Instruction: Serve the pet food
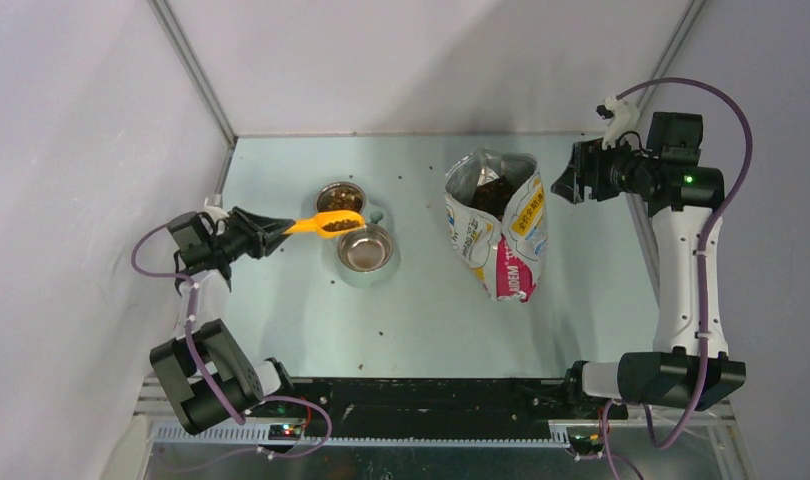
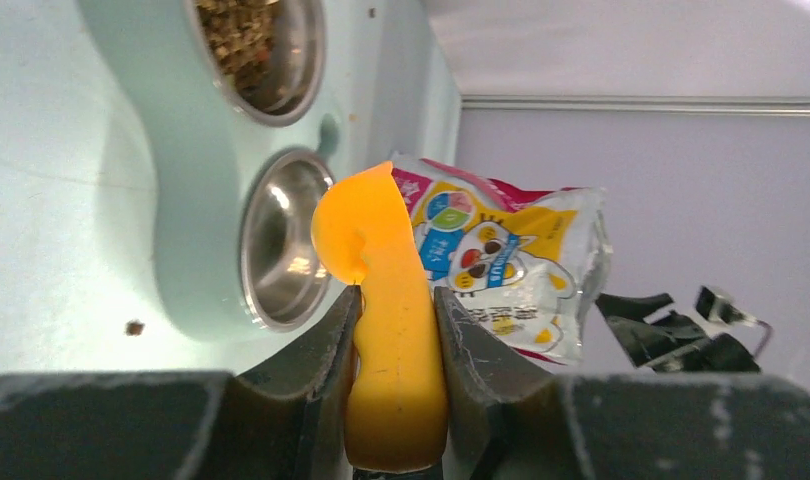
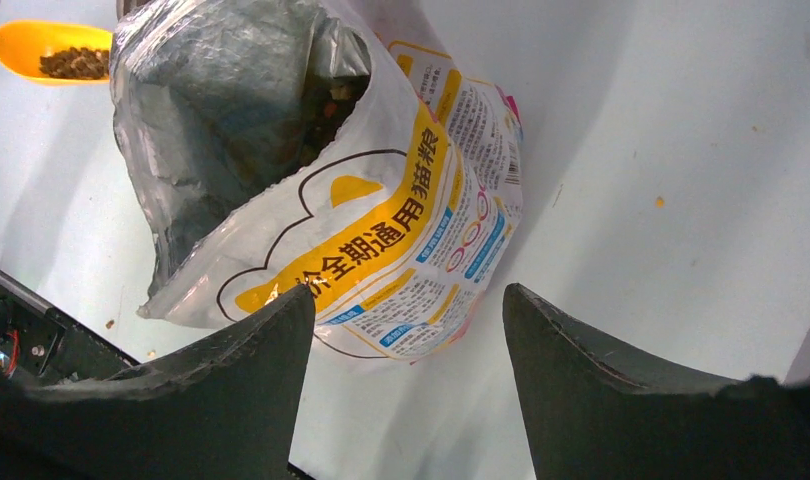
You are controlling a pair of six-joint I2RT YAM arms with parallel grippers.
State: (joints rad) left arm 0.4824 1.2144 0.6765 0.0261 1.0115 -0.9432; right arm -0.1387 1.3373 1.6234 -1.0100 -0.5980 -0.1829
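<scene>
**A:** Where is the pet food?

**B:** Heaped in the cup of the orange scoop, hanging between 2 steel bowls. More lies in the far bowl and in the open bag.

**A:** Which arm has it?

**B:** The left gripper, fingers clamped on the handle. The scoop's long axis runs straight out from them. The empty near bowl sits just beside the cup. The right gripper, fingers apart, hovers by the bag, well away.

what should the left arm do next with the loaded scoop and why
Likely shift the scoop a little over the near bowl and tip it. The left fingers clamp its handle, pet food lies in it, and it hangs between the two bowls; the far bowl already holds food, while the near one looks empty.
</scene>
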